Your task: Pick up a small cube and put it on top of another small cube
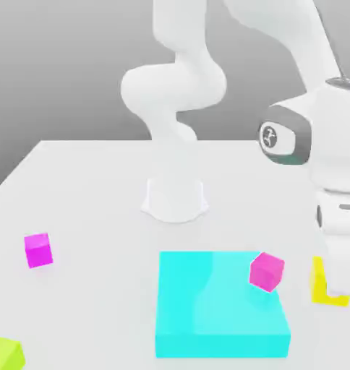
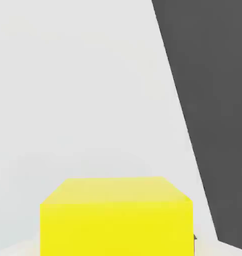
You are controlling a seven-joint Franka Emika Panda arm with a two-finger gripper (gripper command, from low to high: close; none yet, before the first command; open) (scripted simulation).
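Far off to my gripper's side, toward the exterior view's left, the purplish-magenta cube sits alone on the white table, with a lime cube near the front corner. Closer to me lies the big cyan block, and a rosier magenta cube rests tilted on it. My hand holds the yellow cube, which hangs above the table just beside the block.

My arm is glossy white, built of thick rounded segments on a round white base. One joint carries a dark grey band and a circular logo cap.
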